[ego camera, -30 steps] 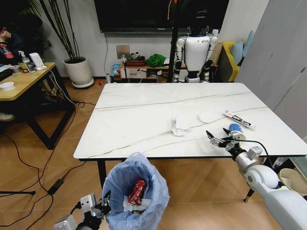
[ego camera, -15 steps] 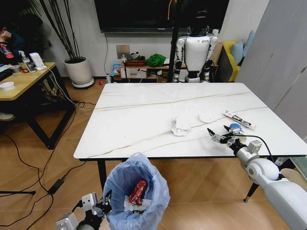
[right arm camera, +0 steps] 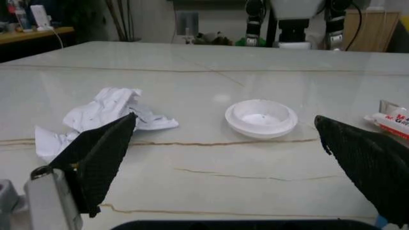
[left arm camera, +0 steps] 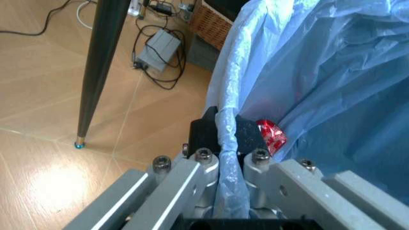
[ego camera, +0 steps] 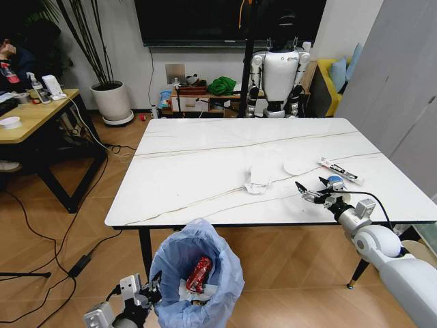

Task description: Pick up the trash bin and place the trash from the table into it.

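Crinkled blue liner — my left gripper [left arm camera: 229, 143] pinches the trash bin [ego camera: 196, 273] rim; my right gripper [ego camera: 315, 193] gapes above the table [ego camera: 205, 164].

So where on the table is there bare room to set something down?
The table's left half, from its left edge to the crumpled tissue, lies bare, as does the far strip. The near right is crowded: white disc, printed tube, blue cup and the open right gripper.
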Controlling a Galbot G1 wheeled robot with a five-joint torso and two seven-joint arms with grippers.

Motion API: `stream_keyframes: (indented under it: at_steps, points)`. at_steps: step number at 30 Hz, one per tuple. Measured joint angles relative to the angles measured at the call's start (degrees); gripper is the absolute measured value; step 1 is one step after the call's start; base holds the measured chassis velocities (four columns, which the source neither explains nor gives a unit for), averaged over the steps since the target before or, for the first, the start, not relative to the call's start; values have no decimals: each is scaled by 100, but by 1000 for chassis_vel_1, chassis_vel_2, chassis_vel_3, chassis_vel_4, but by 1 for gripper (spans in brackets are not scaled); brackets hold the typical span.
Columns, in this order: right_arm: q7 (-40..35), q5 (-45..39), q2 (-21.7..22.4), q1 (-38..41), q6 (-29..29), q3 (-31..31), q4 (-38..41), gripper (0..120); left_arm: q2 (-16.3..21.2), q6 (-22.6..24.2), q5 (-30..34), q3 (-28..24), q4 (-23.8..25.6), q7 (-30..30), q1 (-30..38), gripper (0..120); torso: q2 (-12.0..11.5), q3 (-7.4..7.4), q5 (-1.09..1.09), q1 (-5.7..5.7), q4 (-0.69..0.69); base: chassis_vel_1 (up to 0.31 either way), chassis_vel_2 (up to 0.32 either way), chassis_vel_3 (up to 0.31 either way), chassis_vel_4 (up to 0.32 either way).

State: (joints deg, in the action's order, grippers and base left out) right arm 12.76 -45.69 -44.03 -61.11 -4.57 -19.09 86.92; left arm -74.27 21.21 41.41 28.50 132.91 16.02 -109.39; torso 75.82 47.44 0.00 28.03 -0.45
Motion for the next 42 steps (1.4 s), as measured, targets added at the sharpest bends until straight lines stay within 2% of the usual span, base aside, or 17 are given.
stream_keyframes:
  at_steps: [9,21,25,29,34,42]
  points:
    - [244,-4,253,417,24,494,-239,100,113,0,4,19,44,0,-36,0,0,0,0,0,0,0,0,0,0]
    - [387,-80,498,1311,215,1317,-477,100,204,-7,40,41,51,-10,-30,0,0,0,0,0,0,0,0,0,0]
    - [536,-86,579,1835,281,1720,-660,100,227,-7,92,64,40,-10,-6,0,0,0,0,0,1,0,0,0,0]
    - [766,-84,622,2051,305,1833,-867,100,308,16,189,33,-5,17,92,0,0,0,0,0,1,0,0,0,0]
    - [1020,-92,620,2218,345,1941,-1115,100,335,34,232,5,-46,40,145,0,0,0,-1,0,-2,0,0,0,0]
    - [1295,-8,380,2619,407,2305,-1612,100,340,50,240,-6,-57,53,169,0,0,0,0,0,1,0,0,0,0]
